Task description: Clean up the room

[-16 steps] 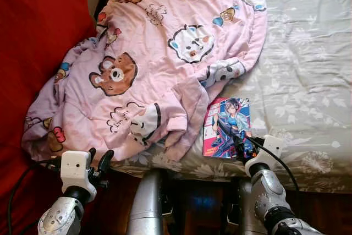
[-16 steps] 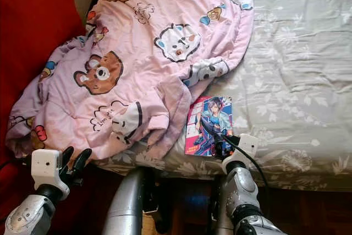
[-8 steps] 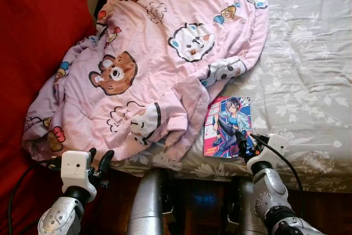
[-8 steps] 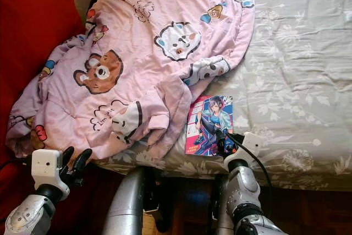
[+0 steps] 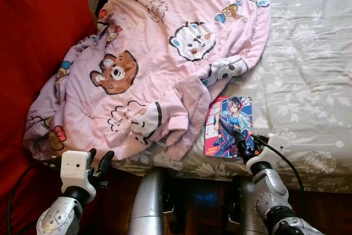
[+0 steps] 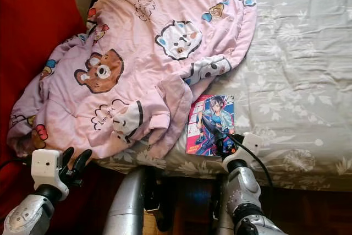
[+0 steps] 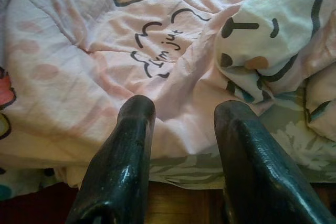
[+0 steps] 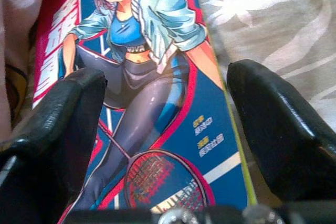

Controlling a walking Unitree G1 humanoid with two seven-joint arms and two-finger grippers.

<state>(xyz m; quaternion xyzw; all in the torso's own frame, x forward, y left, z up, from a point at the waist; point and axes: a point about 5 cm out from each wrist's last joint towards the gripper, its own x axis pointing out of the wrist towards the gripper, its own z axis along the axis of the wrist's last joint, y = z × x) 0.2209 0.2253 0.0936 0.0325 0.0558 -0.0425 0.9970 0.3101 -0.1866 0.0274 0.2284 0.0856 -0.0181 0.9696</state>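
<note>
Right pincer (image 5: 242, 146), fingers wide astride the comic book's right edge, slightly further forward than before; left pincer (image 5: 99, 162) likewise wide.

Grey floral bed (image 5: 308, 53) — red wall (image 5: 33, 37).

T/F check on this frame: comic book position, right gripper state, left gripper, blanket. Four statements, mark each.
1. The comic book lies flat on the grey floral bedsheet, beside the pink cartoon blanket. True.
2. The right gripper is shut on the book. False: its fingers stand open, one on each side of the cover's right edge.
3. The left gripper is open, near the blanket's edge. True.
4. The blanket is folded neatly. False: it lies crumpled, spread over the bed.
</note>
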